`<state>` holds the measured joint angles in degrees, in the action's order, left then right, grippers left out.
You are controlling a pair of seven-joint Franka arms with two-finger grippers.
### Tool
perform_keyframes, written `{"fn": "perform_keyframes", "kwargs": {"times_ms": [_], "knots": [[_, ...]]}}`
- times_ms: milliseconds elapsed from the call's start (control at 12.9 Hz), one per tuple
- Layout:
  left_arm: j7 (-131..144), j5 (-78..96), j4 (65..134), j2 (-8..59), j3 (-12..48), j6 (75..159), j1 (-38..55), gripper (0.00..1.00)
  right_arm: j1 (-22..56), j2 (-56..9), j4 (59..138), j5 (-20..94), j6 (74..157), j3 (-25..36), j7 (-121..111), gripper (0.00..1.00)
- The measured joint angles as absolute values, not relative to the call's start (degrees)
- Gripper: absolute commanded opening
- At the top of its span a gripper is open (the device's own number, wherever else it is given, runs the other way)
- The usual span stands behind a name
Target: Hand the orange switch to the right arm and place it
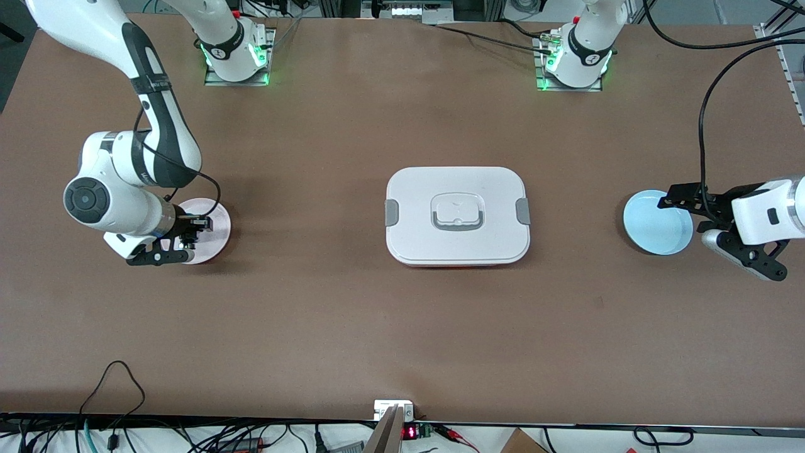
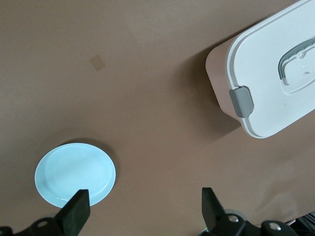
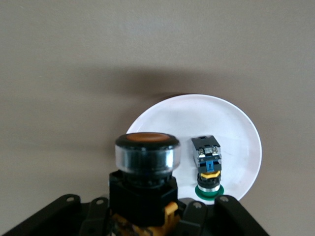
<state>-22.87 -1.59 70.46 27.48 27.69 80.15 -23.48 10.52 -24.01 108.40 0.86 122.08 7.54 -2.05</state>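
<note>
My right gripper [image 1: 182, 242] hangs low over a pale pink saucer [image 1: 214, 217] at the right arm's end of the table. It is shut on the orange switch [image 3: 146, 167], which has a black body, a clear ring and an orange cap. In the right wrist view the gripper [image 3: 146, 212] holds the switch just above the saucer's rim [image 3: 231, 128]. A green-capped black-and-blue switch [image 3: 207, 164] lies on that saucer. My left gripper [image 1: 685, 220] is open and empty beside a light blue saucer [image 1: 654, 223] at the left arm's end; its fingers [image 2: 78, 210] stand wide apart.
A white lidded box [image 1: 457, 214] with grey clasps and a handle sits mid-table; it also shows in the left wrist view [image 2: 275, 73]. The blue saucer [image 2: 74, 172] holds nothing. Cables lie along the table edge nearest the front camera.
</note>
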Motion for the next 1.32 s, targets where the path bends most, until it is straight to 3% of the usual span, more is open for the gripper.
{"fn": "perform_keyframes", "kwargs": {"times_ms": [466,1011,1088,1166,1322], "knots": [[-18.20,-3.53,70.42,27.41,27.85,81.12,-23.08,1.00,9.97,-28.91,110.72,0.85,126.06,7.54,-2.29,0.07],[-7.99,-10.02,70.36,25.44,28.63,83.22,-21.18,1.00,9.71,-28.87,114.49,0.85,127.20,7.54,-2.34,0.19],[-6.80,-10.02,70.37,25.44,28.65,83.25,-20.87,1.00,9.71,-28.87,114.92,0.85,127.50,7.54,-2.35,0.25],[-5.62,-10.03,70.37,25.41,28.67,83.26,-20.22,1.00,9.71,-28.86,115.20,0.85,127.74,7.54,-2.36,0.38],[-3.80,-10.10,70.37,25.29,28.69,83.27,-19.13,1.00,9.71,-28.86,115.36,0.85,127.89,7.54,-2.37,0.90]]}}
